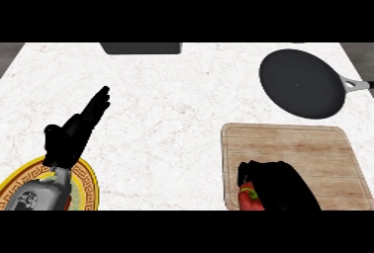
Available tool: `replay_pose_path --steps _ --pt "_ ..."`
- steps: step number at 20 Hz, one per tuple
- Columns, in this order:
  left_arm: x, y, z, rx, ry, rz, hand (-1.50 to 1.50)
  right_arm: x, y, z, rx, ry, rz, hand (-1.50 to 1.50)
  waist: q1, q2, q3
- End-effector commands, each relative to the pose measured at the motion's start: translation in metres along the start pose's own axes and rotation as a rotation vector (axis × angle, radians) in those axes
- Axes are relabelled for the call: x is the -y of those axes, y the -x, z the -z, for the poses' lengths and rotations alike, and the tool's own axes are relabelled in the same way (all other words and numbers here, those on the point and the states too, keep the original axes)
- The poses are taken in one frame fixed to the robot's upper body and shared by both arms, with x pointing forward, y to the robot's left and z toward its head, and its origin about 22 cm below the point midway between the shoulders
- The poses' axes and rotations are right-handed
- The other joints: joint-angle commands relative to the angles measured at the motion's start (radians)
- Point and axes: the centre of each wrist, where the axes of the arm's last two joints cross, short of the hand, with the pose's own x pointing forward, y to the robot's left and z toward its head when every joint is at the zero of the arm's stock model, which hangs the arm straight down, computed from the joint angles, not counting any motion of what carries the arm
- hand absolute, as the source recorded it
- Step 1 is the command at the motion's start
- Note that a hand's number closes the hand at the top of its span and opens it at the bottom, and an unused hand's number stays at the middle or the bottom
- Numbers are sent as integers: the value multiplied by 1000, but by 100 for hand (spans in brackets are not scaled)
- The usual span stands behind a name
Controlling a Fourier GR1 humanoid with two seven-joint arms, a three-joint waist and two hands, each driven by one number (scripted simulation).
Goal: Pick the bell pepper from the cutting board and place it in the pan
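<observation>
At the near edge, the red bell pepper (249,196) is grasped by the right hand (281,185), curled over it on the cutting board (321,148). The left hand (76,128) is held released, fingers straight, above a yellow-rimmed plate (86,175). Farther along the table (175,99), the black pan (303,84) is seen.

We look steeply down on a white marbled tabletop (175,123) with faint reddish veins, evenly lit. A dark grey rectangular block (140,48) sits at its far edge. Left and right of the tabletop we see strips of grey floor (9,52), with no walls or windows visible.
</observation>
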Motion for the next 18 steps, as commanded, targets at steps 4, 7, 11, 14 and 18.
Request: replay_pose_path --steps 4,7,11,14,18 --pt "-6 9 0 -19 -31 0 0 34 -6 -47 162 458 52 150 -15 -2 0" --pt "-20 -3 -12 -1 -7 7 0 45 2 -60 174 569 76 150 4 0 0" --pt "4 14 -4 -6 -4 8 0 47 8 -51 124 599 168 150 8 5 -1" --pt "18 3 0 7 5 12 0 54 27 -38 96 626 254 150 9 6 -1" --pt "17 -6 8 1 -1 4 0 61 49 -14 58 666 382 150 12 8 0"
